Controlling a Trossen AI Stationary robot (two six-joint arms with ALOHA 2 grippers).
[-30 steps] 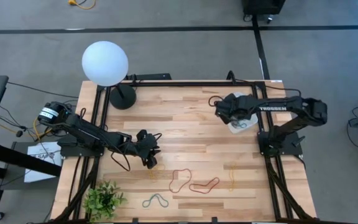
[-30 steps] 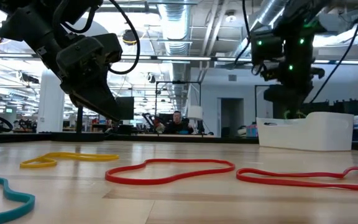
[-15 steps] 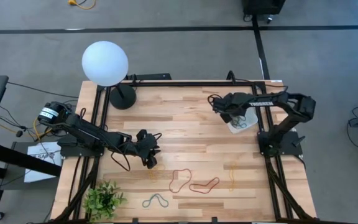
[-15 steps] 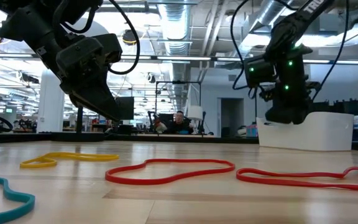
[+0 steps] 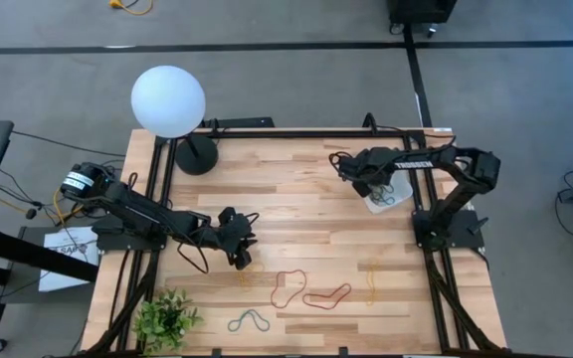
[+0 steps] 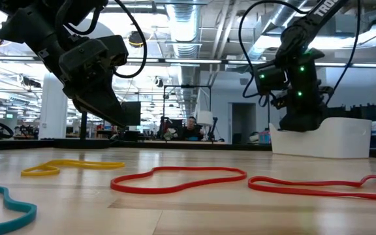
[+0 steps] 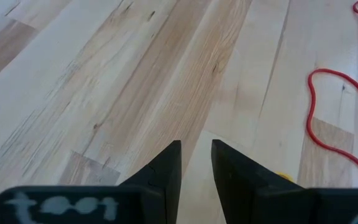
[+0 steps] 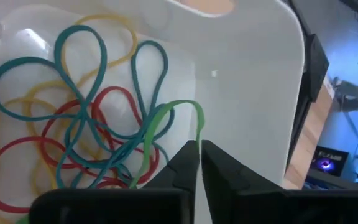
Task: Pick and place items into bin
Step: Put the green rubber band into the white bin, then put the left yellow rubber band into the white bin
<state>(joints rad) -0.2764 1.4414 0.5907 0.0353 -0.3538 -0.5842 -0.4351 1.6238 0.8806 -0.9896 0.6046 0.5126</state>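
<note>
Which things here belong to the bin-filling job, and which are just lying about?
Job: small white plastic bin; mixed rubber bands inside it; green rubber band at the right gripper; red rubber-band loops, yellow rubber-band loop, teal rubber-band loop on the wooden table.
Lying about: white globe lamp; small green plant.

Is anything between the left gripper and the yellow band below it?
Nothing visible. The left gripper hangs above bare wood with the yellow band just ahead of its fingers; the red band lies off to the side, and no other thing sits in the gap.
</note>
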